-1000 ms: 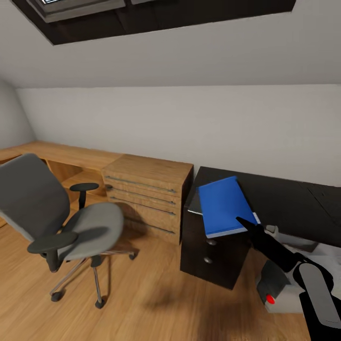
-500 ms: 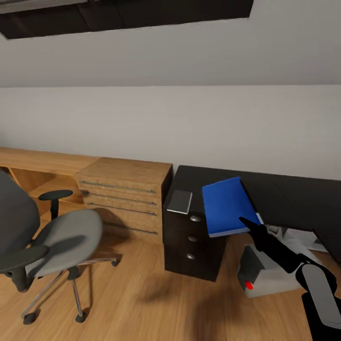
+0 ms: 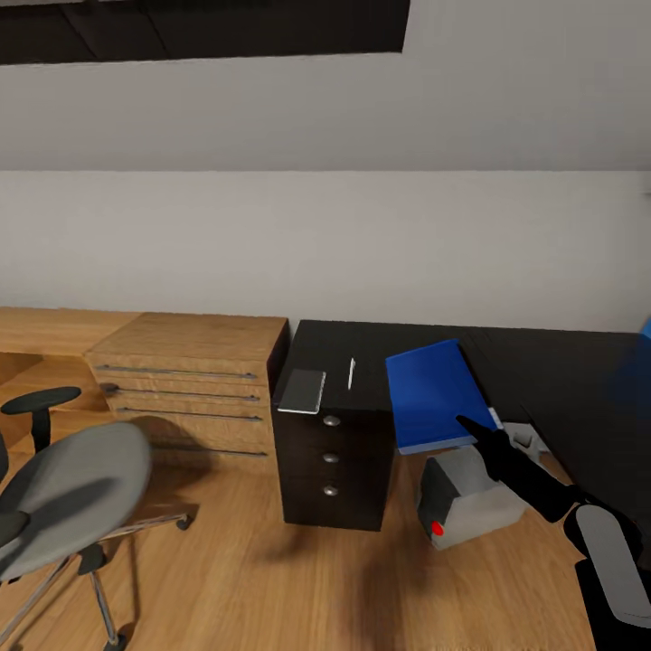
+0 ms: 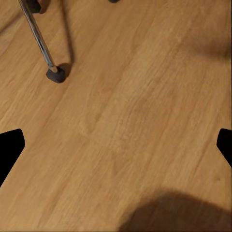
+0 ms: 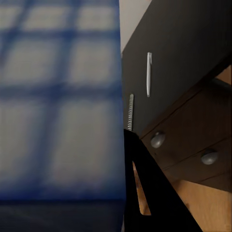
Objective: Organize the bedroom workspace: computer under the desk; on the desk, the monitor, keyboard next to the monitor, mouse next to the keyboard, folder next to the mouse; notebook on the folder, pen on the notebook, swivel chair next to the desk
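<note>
Head view: the right gripper (image 3: 472, 427) pinches the near edge of the blue folder (image 3: 430, 391), holding it tilted over the black desk (image 3: 551, 380). The notebook (image 3: 302, 391) and pen (image 3: 351, 372) lie on the drawer end; the computer (image 3: 466, 502) sits on the floor below, and the swivel chair (image 3: 63, 484) stands well apart. With such an edge grip, the folder could sag or slip and fall short onto the computer.

Left wrist view: the left gripper's black fingers (image 4: 9, 152) stand spread wide over bare wooden floor (image 4: 130, 121), near a chair caster (image 4: 55, 74).

Right wrist view: the folder looms blurred beside the pen; lowered carelessly, it could sweep the pen off.
</note>
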